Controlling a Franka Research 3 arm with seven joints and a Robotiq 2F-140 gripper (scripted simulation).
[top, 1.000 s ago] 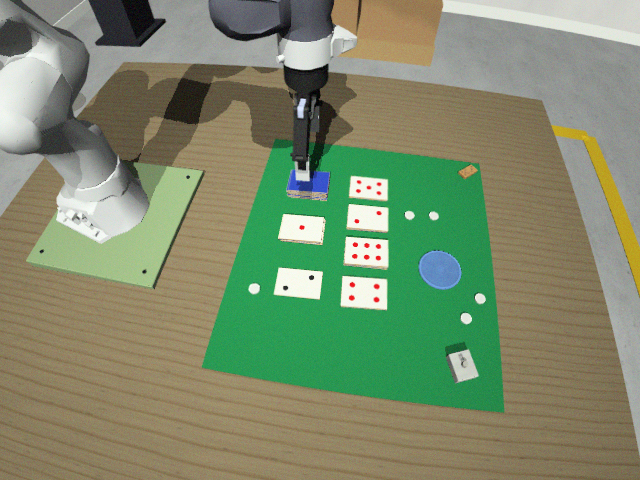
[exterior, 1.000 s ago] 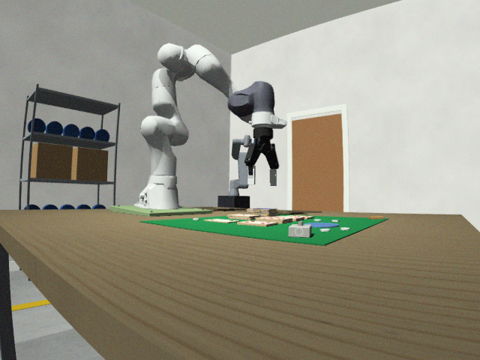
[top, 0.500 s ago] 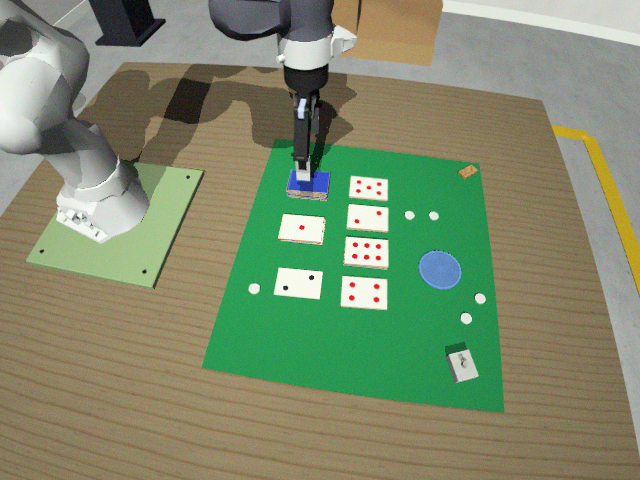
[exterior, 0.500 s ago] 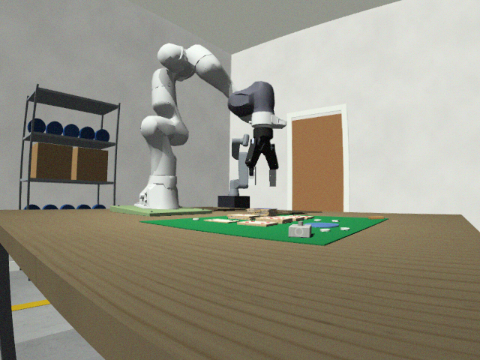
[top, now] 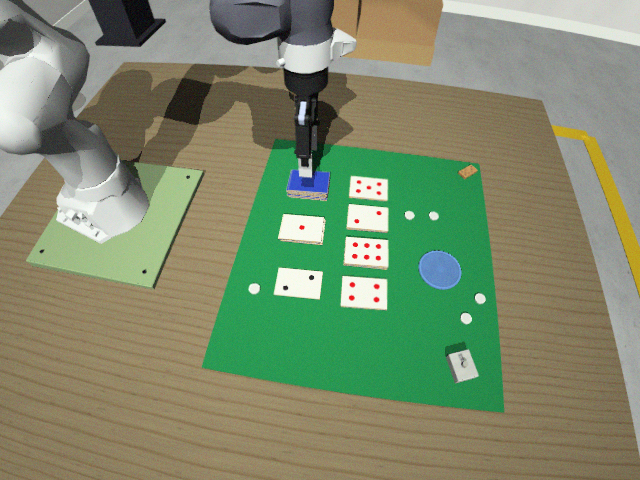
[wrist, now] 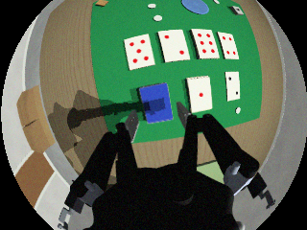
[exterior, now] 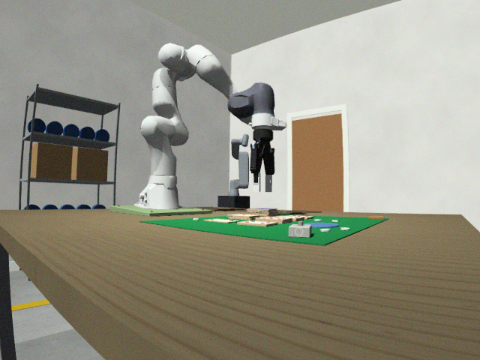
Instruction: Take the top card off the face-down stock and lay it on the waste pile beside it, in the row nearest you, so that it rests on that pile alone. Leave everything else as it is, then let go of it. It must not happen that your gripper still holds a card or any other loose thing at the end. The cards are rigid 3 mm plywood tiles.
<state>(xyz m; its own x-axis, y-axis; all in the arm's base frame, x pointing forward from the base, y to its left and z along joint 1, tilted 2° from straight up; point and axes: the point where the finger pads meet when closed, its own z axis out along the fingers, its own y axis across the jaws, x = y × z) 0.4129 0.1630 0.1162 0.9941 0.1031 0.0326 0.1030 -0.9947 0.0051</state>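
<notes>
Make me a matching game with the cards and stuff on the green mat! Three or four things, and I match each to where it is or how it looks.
Things:
1. blue-backed stack of cards
2. white card with one red dot
3. round blue disc
4. black two-finger gripper

Descriptions:
A. lies flat near two small white chips
B. hangs in the air, holding nothing
C. face down, right below the gripper
D. face up, beside the stack

Pairs: 1-C, 2-D, 3-A, 4-B

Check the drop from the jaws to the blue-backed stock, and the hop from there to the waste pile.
Nothing visible blocks either. The gripper hangs above the stock with only air beneath its half-closed, empty jaws. The waste pile, one red pip up, lies beside it across a bare strip of mat.
</notes>
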